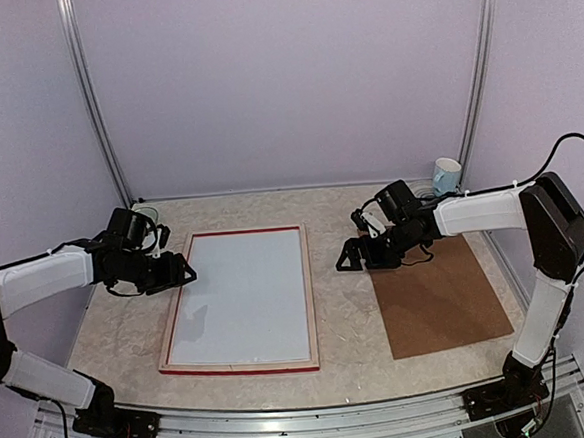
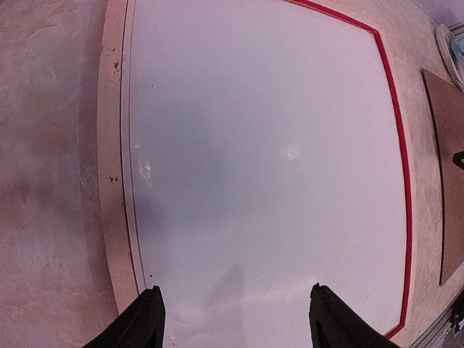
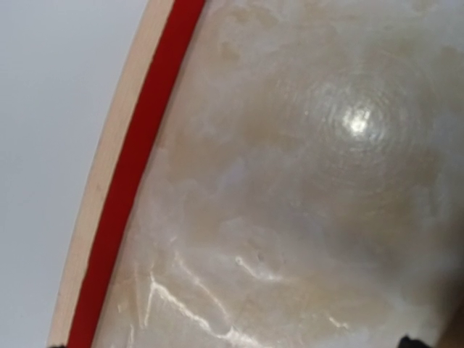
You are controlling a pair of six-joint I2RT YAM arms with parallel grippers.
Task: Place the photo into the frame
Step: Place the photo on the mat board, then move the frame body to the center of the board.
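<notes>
The photo [image 1: 245, 294] lay white back up inside the frame [image 1: 310, 308]. The frame rested flat on the table [image 1: 344, 321], pale wood side up, with a thin red edge showing around it. My left gripper [image 1: 179, 274] hovered at the frame's left side, toward its far end, fingers parted with nothing between them. From my left wrist, the two dark fingertips [image 2: 143, 322] stood over the white sheet just inside the wooden rim. They did not touch the paper. My right gripper [image 1: 353, 241] hung over bare table between the frame and the brown backing board [image 1: 440, 304], its jaws spread wide and empty. My right wrist view showed the frame's pale wooden rim and red edge, a strip of the white sheet and the mottled tabletop. A pale blue cup [image 1: 446, 175] stood at the far right corner.
</notes>
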